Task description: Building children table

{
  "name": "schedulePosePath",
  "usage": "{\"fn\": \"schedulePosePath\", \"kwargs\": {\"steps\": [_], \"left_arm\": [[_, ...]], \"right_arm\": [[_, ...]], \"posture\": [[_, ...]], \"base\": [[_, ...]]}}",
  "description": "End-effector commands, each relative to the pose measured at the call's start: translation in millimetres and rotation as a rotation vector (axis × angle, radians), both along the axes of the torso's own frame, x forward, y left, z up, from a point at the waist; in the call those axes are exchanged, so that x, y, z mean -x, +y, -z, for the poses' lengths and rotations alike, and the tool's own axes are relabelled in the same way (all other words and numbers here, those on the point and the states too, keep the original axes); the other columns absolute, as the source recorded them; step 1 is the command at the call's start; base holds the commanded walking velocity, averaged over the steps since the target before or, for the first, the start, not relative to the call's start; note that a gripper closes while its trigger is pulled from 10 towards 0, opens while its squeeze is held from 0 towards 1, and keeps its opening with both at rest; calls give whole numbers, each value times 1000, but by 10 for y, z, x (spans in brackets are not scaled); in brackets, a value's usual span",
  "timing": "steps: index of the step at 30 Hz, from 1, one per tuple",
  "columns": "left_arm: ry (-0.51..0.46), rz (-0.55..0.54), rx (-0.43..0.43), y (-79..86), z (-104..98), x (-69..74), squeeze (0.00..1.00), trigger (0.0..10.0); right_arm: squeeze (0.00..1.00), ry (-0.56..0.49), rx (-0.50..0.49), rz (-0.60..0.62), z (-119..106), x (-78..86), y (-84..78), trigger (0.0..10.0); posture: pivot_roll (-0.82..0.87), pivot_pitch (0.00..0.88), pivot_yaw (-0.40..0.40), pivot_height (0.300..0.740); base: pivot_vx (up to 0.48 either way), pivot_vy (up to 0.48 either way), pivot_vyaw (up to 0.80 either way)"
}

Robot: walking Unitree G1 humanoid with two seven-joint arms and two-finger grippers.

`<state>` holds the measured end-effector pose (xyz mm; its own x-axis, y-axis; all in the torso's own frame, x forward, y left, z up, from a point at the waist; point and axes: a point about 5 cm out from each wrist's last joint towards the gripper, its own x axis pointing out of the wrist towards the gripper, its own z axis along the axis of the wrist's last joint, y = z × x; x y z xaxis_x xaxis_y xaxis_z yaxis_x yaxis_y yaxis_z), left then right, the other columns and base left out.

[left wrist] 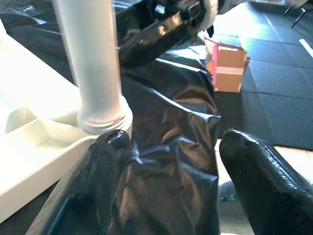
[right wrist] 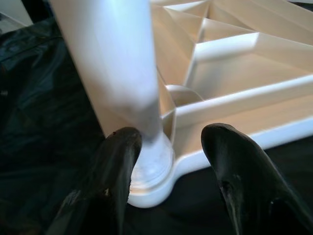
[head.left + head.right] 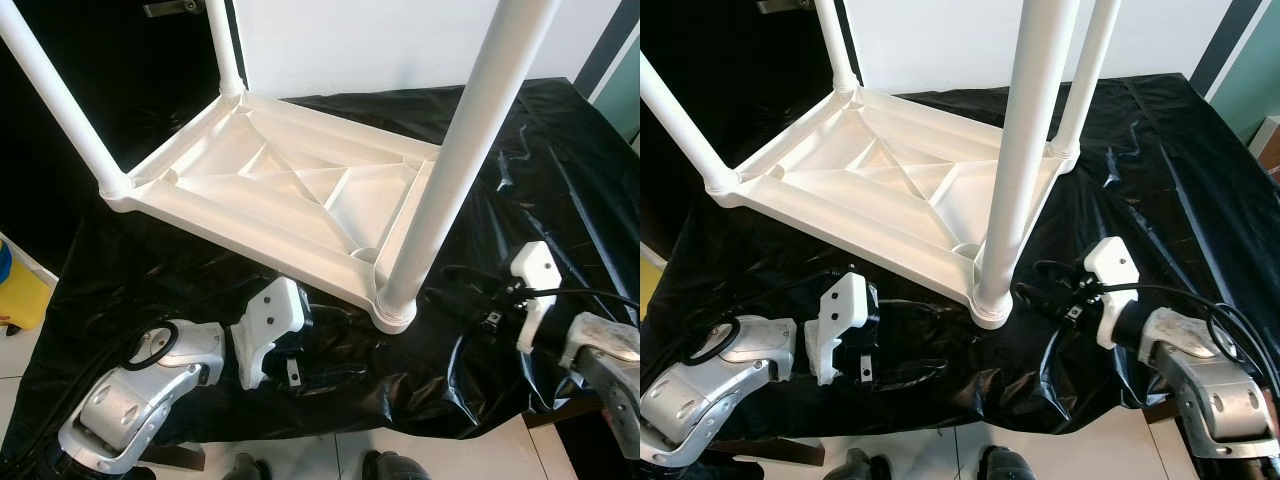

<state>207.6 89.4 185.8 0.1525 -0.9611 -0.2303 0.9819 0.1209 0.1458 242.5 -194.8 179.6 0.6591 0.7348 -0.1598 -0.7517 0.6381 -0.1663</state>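
A white plastic children's table (image 3: 290,190) lies upside down on a black sheet, its round legs pointing up from the corners. The nearest leg (image 3: 445,190) stands in its corner socket (image 3: 393,305). My left gripper (image 3: 935,345) hovers low over the sheet just left of that socket, open and holding nothing. In the left wrist view its fingertips (image 1: 110,147) sit close to the leg's base (image 1: 102,115). My right gripper (image 3: 1042,285) reaches in from the right, open, and its fingers (image 2: 120,156) point at the leg's foot (image 2: 149,166) without gripping it.
The black plastic sheet (image 3: 560,170) covers the whole work surface and hangs over its front edge. A yellow object (image 3: 20,290) stands on the floor at the left. A cardboard box (image 1: 229,68) sits on the floor beyond. A white wall rises behind.
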Motion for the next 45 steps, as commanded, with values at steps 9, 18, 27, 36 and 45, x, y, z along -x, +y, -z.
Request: {"fn": "schedulePosePath", "kwargs": {"steps": [9, 18, 27, 36, 45], "left_arm": [[32, 64, 88, -30, -128, 86, 0, 10000], [75, 68, 132, 7, -153, 128, 0, 10000], [85, 19, 152, 18, -162, 130, 0, 10000], [-60, -290, 107, -92, -76, -231, 0, 10000], [-43, -568, 66, -300, 99, -497, 0, 10000]], "right_arm": [[0, 8, -81, -135, 47, -83, 436, 10000], [0, -10, -189, -241, 45, -208, 1008, 10000], [0, 6, -271, -284, 54, -195, 1295, 10000], [0, 7, -251, -285, 20, -179, 1132, 10000], [0, -29, -99, -131, -4, -252, 533, 10000]], "posture": [[-124, 139, 17, 740], [-94, 136, 6, 740], [-94, 148, 3, 740], [-96, 155, -1, 740], [-116, 159, 8, 740]], "base": [[0, 0, 0], [0, 0, 0], [0, 0, 0], [0, 0, 0], [0, 0, 0]]}}
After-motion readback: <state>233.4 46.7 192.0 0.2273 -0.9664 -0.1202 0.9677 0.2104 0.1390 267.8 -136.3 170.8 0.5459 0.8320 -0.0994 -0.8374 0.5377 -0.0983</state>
